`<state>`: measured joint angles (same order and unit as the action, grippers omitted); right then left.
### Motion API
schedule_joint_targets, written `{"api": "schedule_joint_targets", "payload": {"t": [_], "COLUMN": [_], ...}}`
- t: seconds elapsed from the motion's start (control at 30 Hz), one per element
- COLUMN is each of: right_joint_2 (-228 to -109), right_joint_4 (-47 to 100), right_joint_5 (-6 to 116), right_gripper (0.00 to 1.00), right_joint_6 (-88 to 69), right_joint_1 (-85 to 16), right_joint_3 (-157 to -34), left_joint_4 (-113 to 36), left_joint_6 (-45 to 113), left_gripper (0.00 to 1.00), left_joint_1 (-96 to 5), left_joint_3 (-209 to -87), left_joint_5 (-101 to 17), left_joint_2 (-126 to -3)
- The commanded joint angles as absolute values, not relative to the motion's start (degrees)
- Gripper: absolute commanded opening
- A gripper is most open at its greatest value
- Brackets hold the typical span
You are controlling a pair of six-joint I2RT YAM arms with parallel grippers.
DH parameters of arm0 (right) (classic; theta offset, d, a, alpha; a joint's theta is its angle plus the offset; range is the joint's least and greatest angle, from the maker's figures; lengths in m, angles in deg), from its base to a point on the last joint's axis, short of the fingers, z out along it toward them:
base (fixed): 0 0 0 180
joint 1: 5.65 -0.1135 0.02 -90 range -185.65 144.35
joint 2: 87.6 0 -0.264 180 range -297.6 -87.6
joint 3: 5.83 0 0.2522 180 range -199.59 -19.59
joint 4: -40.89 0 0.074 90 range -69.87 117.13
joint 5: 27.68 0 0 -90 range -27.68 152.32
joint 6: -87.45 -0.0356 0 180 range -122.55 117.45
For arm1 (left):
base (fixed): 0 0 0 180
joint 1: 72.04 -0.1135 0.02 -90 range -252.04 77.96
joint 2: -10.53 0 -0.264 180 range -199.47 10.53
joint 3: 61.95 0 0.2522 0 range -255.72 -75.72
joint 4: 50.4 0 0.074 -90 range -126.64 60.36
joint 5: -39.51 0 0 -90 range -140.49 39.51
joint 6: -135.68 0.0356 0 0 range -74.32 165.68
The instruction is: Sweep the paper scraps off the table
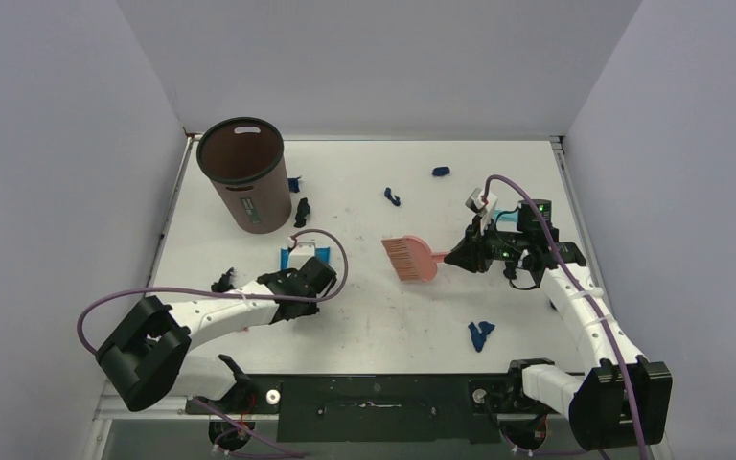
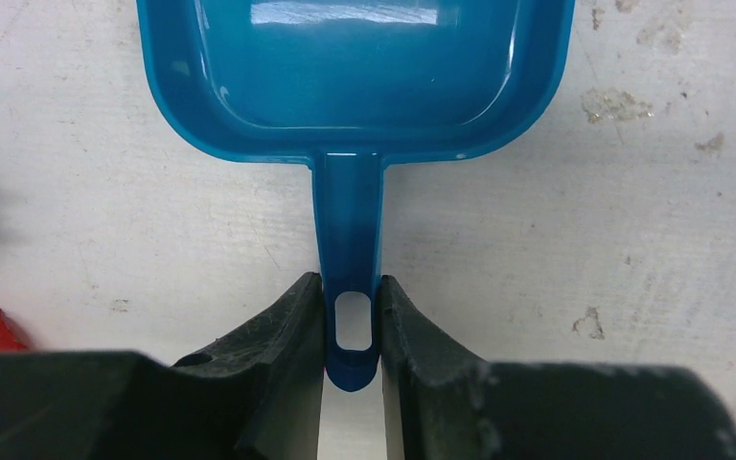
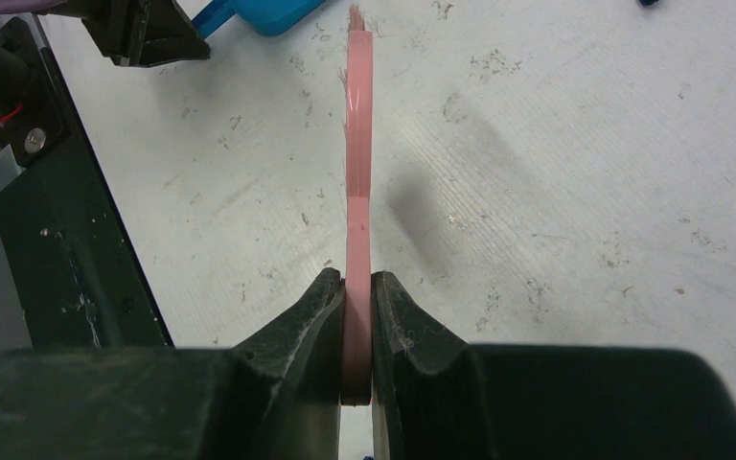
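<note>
1. Two YAM arms work over the white table [image 1: 374, 316], and each claw is closed on a cleaning tool.
2. Left gripper [image 2: 352, 321] is drawn in narrow on the tip of the bright blue dustpan [image 2: 355, 77] handle, one finger pressed to each side of the hanging hole. The pan lies flat on the tabletop with its long axis running near to far. Its handle points back toward the arm bases and its mouth toward the far edge.
3. Right gripper [image 3: 356, 297] pinches the handle of the pink brush [image 3: 357, 192]. The brush's long axis runs across the table, head pointing left toward the dustpan and handle to the right.
4. Seven dark navy paper scraps [image 1: 481, 333] lie scattered on the table, all apart from the brush head. Two sit toward the far side, right of centre. One lies near the front edge, by the right arm, and another is mostly hidden by that arm. Two rest just beside the foot of the brown waste bin [image 1: 244, 174], which stands upright near the far-left corner. One lies at the left, beside the left arm.
</note>
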<state>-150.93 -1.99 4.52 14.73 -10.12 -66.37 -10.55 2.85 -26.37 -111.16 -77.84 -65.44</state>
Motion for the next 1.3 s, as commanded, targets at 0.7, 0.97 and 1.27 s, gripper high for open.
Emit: {"api": "schedule_joint_targets", "payload": {"t": [0.7, 0.97, 1.27], "right_joint_2": [-161.73, -160.30, -154.34], "right_joint_4": [-53.29, -53.23, -43.41], "right_joint_5": [33.36, 34.18, 54.74], "right_gripper": [0.05, 0.05, 0.05], "right_joint_6": [49.63, 46.63, 32.07], "right_joint_1": [-7.36, -7.93, -7.18], "right_joint_3": [-100.69, -100.09, -94.81], "left_joint_4": [5.53, 2.75, 10.93], "left_joint_6": [14.93, 22.42, 35.09], "left_gripper": [0.00, 0.00, 0.00], "left_joint_1": [-11.29, -6.95, 1.27], "left_joint_3": [-123.99, -124.75, -136.81], "left_joint_5": [-66.54, -63.39, -56.20], "left_joint_2": [-46.33, -50.70, -65.92]}}
